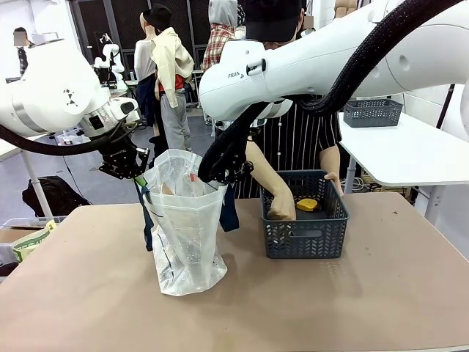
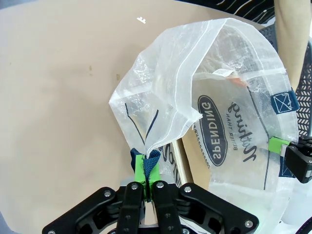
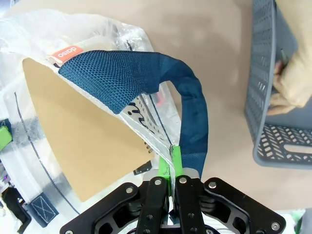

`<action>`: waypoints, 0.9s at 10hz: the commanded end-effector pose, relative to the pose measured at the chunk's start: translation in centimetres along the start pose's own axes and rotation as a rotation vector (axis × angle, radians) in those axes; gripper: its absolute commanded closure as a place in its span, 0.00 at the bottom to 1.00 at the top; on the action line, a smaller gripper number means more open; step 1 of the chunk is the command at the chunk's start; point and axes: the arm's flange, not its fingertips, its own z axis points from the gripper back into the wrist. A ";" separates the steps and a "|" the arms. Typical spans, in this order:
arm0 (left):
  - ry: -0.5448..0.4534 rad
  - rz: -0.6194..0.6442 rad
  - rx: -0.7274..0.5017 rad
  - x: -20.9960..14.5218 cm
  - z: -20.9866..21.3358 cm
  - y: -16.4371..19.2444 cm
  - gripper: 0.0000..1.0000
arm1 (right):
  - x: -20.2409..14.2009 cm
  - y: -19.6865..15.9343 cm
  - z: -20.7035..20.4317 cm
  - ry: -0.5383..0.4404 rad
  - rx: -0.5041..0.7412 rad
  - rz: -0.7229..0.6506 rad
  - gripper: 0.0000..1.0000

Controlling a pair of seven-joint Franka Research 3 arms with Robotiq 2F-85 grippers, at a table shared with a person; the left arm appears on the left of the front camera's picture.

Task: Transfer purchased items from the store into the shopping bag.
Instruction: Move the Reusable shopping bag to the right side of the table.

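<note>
Standing at lower centre-left of the front view on the bare tan table (image 1: 381, 301), the shopping bag (image 1: 187, 235) is the thing you must keep in shape: a tall sack of thin, translucent white film, creased and glossy, with an oval print (image 2: 212, 129) on one face. Judge it light, soft and slippery; it has no stiffness of its own and would likely slump if either side were let go. Take hold where the material is strongest, at the rim beside the woven navy strap handle (image 3: 192, 117), not on the plain film. At the bag's mouth the left gripper (image 2: 148, 170) has its green pads pressed together on the rim and a tuft of navy webbing, and the right gripper (image 3: 170, 163) pinches the opposite rim at the foot of the strap, so the mouth is stretched between them. Inside lies a brown flat packet (image 3: 87, 131), stiff-looking and light. Beyond, right of centre, the dark lattice basket (image 1: 304, 238) holds a small yellow packet (image 1: 307, 204); the person's hand (image 1: 281, 209) reaches into it, and whether it grips anything cannot be told.
</note>
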 end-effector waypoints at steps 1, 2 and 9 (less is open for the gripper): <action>-0.001 -0.001 -0.001 0.0 0.1 0.0 1.00 | -0.1 -0.2 -0.1 0.009 0.005 -0.006 1.00; -0.001 -0.001 -0.001 0.0 0.1 0.0 1.00 | -0.1 -0.2 -0.1 0.009 0.005 -0.006 1.00; -0.001 -0.001 -0.001 0.0 0.1 0.0 1.00 | -0.1 -0.2 -0.1 0.009 0.005 -0.006 1.00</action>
